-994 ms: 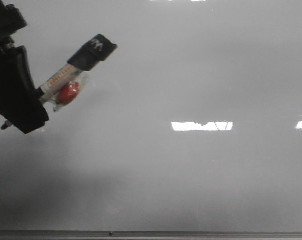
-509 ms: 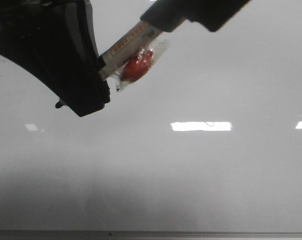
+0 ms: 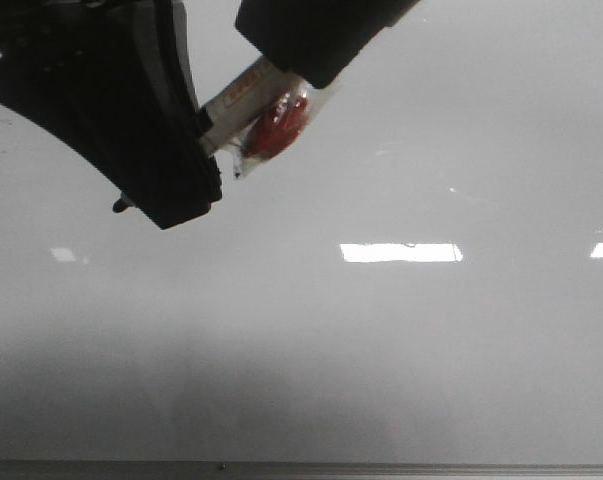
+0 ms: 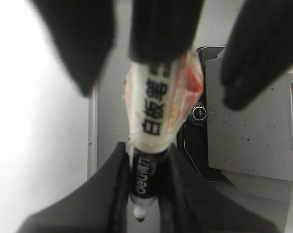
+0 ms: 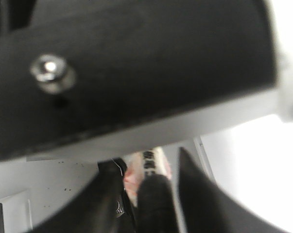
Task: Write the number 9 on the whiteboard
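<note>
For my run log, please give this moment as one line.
left gripper: shut on marker | right gripper: at marker cap end, grip unclear | whiteboard: no 9 visible

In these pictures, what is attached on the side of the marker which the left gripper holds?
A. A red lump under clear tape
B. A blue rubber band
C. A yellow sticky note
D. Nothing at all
A. In the front view a red lump wrapped in clear tape sits against the marker, just beyond the left gripper.
</note>
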`<action>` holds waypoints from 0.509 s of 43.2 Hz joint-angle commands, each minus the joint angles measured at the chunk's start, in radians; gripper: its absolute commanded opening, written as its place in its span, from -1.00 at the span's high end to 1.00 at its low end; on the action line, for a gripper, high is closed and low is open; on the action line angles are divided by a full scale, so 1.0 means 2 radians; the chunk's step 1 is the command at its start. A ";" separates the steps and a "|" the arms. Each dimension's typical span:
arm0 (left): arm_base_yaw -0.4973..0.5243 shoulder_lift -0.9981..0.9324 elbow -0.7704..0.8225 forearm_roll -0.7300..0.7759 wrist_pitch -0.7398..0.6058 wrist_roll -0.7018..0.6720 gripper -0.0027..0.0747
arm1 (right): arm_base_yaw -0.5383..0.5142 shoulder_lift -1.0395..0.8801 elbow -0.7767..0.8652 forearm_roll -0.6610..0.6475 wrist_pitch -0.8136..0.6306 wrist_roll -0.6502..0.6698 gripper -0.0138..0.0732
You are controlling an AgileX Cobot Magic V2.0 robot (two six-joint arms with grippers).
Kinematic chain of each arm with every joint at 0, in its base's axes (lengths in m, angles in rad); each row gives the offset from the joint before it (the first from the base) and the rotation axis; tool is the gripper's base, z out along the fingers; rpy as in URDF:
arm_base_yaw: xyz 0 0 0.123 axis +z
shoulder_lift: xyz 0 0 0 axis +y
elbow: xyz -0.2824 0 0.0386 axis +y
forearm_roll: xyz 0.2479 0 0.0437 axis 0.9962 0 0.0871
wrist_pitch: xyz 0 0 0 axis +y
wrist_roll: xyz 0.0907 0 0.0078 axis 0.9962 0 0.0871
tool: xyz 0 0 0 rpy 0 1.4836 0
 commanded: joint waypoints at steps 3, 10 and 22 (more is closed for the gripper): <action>-0.004 -0.018 -0.016 -0.017 -0.032 -0.011 0.98 | -0.003 -0.011 -0.018 0.020 0.002 -0.006 0.59; -0.004 -0.018 -0.016 -0.026 -0.034 -0.020 0.88 | -0.003 -0.011 -0.018 0.020 0.002 -0.006 0.83; -0.004 -0.018 -0.016 -0.030 -0.061 -0.046 -0.19 | -0.010 -0.012 -0.018 0.019 0.002 -0.006 0.84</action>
